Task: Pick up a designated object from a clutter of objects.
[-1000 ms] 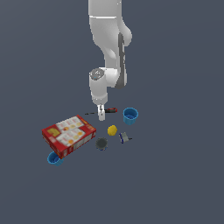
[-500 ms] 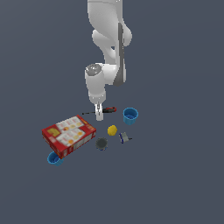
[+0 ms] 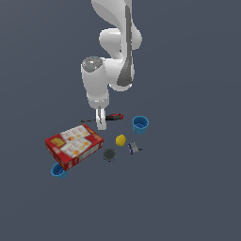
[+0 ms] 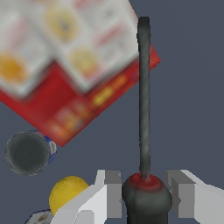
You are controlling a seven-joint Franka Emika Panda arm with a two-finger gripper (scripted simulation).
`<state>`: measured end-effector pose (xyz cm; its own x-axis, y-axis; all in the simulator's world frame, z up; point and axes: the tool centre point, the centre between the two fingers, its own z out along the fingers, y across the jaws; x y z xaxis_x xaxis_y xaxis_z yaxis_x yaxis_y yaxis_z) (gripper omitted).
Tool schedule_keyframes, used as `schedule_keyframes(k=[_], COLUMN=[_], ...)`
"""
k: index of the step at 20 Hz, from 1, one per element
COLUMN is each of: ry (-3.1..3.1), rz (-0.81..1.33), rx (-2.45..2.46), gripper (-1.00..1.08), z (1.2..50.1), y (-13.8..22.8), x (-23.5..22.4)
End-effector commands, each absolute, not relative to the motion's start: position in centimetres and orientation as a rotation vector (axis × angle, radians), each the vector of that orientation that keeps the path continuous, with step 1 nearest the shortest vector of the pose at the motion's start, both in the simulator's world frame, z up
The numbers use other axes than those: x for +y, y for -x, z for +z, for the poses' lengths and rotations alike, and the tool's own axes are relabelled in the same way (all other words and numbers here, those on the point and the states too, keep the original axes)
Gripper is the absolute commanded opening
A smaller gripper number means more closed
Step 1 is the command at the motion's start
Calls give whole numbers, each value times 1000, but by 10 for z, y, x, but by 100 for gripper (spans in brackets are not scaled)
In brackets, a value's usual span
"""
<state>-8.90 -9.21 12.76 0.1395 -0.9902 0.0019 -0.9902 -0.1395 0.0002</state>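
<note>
The designated object, a slim screwdriver with a red-and-black handle, is lifted off the surface. Its thin dark shaft points toward the exterior view's left. My gripper is closed on it, holding it up. In the wrist view the gripper straddles the screwdriver's handle where it meets the shaft. One of its fingers stands on each side, pressed against the handle. The rest of the clutter of objects lies around it.
The box lies close beside the shaft. A yellow ball, a dark round can and a small blue-grey piece sit in front of the gripper. One blue cup stands right of the handle, another by the box's near corner.
The arm has swung toward the exterior view's left and risen, carrying the screwdriver up with the gripper. None of the other objects has shifted.
</note>
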Motion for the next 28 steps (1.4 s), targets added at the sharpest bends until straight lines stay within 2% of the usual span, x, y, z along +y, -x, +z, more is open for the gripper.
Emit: schedule_keyframes(k=[1, 14, 28], ry=[-2369, -2371, -2372], rz=[3, 2, 1], rx=[-2060, -2059, -2059], gripper=[-100, -100, -100], z=[147, 244, 324], y=[76, 3, -60], x=[-96, -116, -133])
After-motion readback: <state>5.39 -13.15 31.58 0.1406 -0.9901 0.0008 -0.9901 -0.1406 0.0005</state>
